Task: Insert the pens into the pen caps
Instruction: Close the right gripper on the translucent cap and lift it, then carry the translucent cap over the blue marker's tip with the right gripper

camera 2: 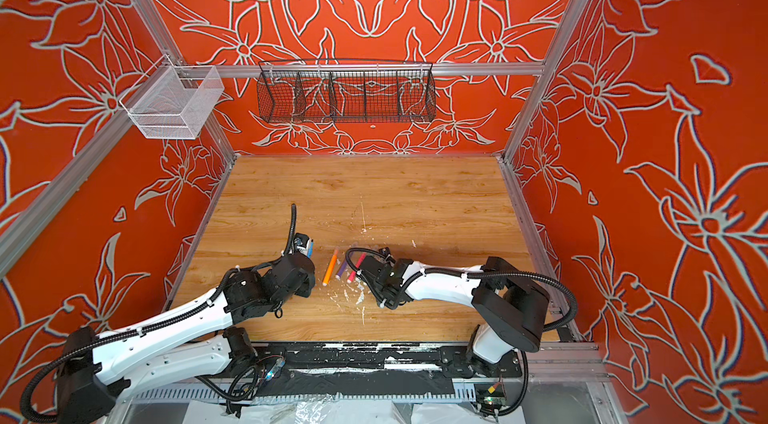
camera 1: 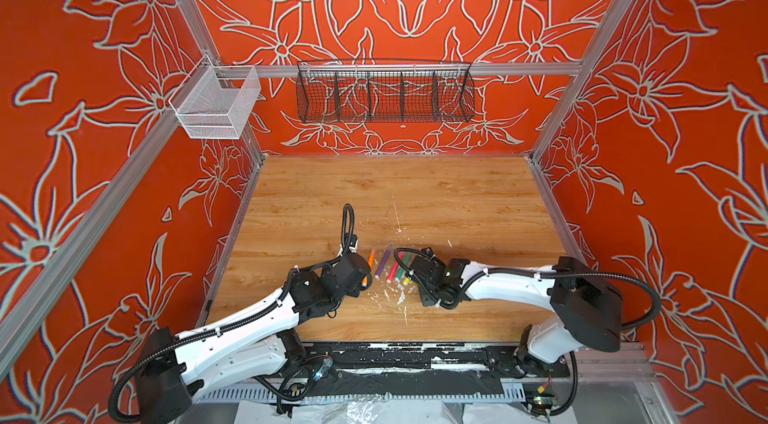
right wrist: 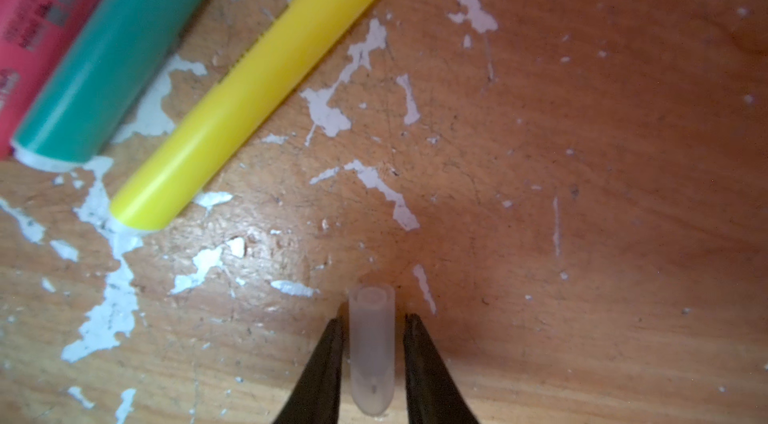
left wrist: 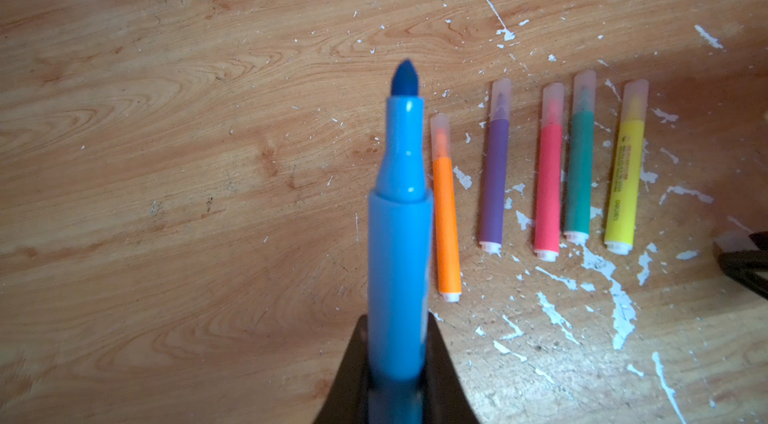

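My left gripper (left wrist: 399,326) is shut on the blue pen (left wrist: 399,235), whose bare felt tip points away from the wrist camera. Beside it on the table lie the orange (left wrist: 445,210), purple (left wrist: 494,181), pink (left wrist: 548,185), green (left wrist: 579,173) and yellow (left wrist: 625,177) pens, each with a clear cap over its tip. My right gripper (right wrist: 374,318) is low over the wood, and one loose clear pen cap (right wrist: 371,351) lies between its fingers. A thin gap shows on each side of that cap. The yellow pen (right wrist: 249,102) lies nearby.
White paint flecks dot the wooden table (camera 1: 395,193) around the pens. A black wire basket (camera 1: 384,92) hangs on the back rail and a white mesh basket (camera 1: 216,104) on the left side rail. Both arms meet near the table's front middle.
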